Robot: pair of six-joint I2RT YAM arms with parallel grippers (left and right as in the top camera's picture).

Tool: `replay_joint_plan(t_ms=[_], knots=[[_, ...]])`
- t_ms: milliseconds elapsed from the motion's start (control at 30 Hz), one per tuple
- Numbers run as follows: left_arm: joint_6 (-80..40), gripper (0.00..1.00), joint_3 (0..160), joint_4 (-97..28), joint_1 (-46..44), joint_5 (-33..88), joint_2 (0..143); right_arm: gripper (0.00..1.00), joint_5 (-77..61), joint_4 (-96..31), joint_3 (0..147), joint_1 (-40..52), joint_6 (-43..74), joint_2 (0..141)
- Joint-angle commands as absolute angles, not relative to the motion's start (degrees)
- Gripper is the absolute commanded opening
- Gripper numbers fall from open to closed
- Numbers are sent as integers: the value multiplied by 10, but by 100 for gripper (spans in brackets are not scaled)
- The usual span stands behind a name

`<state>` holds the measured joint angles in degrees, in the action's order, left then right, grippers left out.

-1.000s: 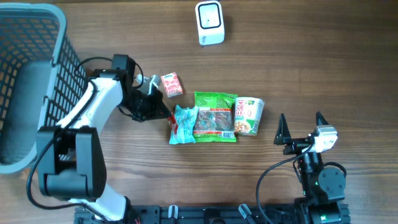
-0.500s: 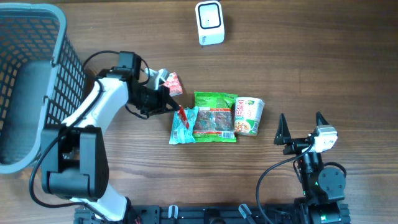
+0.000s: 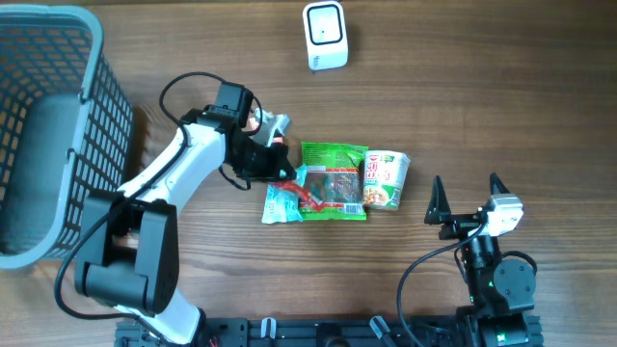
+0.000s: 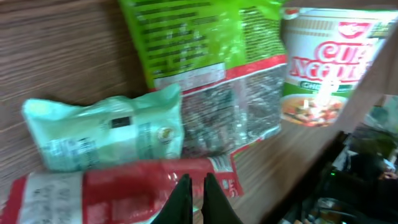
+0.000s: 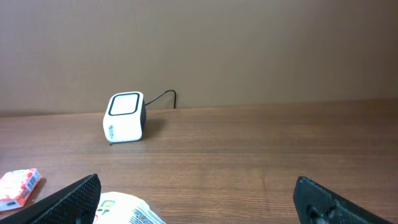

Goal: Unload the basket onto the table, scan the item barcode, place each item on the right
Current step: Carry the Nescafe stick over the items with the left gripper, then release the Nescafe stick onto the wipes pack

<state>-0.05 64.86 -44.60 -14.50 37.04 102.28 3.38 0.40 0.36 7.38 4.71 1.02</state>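
Here, red packet [image 4: 93, 194] pinched in left gripper [image 4: 196, 184], over teal pouch [image 4: 106, 134]

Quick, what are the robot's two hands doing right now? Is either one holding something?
Left gripper: closed, and it looks like it is pinching the red packet.
Right gripper: open, holding nothing.

The wooden table [image 3: 482, 96] carries a grey basket [image 3: 96, 43] at the left and a white scanner [image 3: 325, 36] far off. Mid-table, a teal pouch [image 3: 280, 204], a green packet [image 3: 334, 164] and a noodle cup [image 3: 386, 179] lie side by side, with a small red carton [image 5: 18, 185] nearby.
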Motion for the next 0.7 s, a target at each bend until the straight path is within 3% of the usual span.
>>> replay_joint_plan(t_ms=[0, 67, 233, 333, 533, 667], knots=[[-17, 5, 679, -465, -132, 343, 1007, 100, 27, 6, 3, 72, 45, 8], [-41, 13, 712, -469, -132, 346, 980, 100, 27, 6, 3, 72, 45, 8], [-99, 23, 726, -494, -142, 267, 936, 100, 27, 6, 3, 72, 45, 8], [-99, 21, 704, -515, -152, 249, 944, 100, 27, 6, 3, 72, 45, 8], [-99, 19, 604, -420, -182, 250, 961, 100, 27, 6, 3, 72, 45, 8], [-99, 20, 592, -446, -185, 229, 961, 100, 27, 6, 3, 72, 45, 8]])
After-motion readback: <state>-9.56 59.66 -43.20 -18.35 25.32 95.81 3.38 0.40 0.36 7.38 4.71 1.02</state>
